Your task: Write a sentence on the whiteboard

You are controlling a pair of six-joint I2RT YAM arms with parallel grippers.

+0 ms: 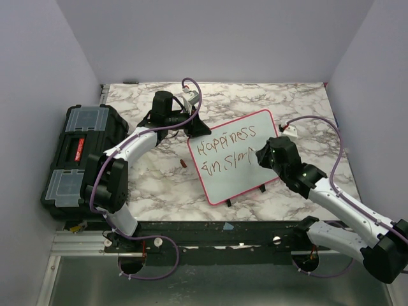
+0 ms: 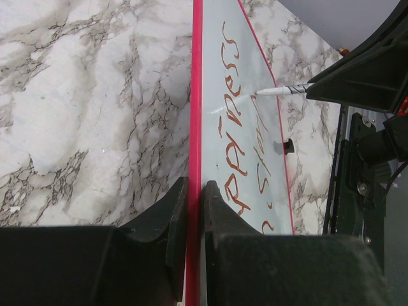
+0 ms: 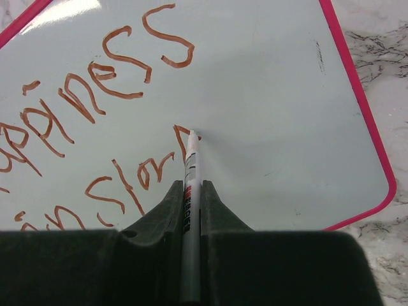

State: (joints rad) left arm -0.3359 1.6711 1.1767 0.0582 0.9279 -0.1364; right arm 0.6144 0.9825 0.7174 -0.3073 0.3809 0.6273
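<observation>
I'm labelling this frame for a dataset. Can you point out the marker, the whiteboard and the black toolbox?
marker [image 3: 190, 167]: right wrist view, on its white barrel behind the tip.
whiteboard [image 1: 239, 183]: top external view, on bare white surface below the writing.
black toolbox [image 1: 69, 164]: top external view, on the middle of its lid.

Bright, even overhead light, just soft shadows on the marble table [image 1: 159, 185]. The whiteboard [image 3: 268, 95] catches a white glare patch at its upper-left corner in the right wrist view, and the left gripper [image 2: 194, 185] up close looks dark and soft.
</observation>
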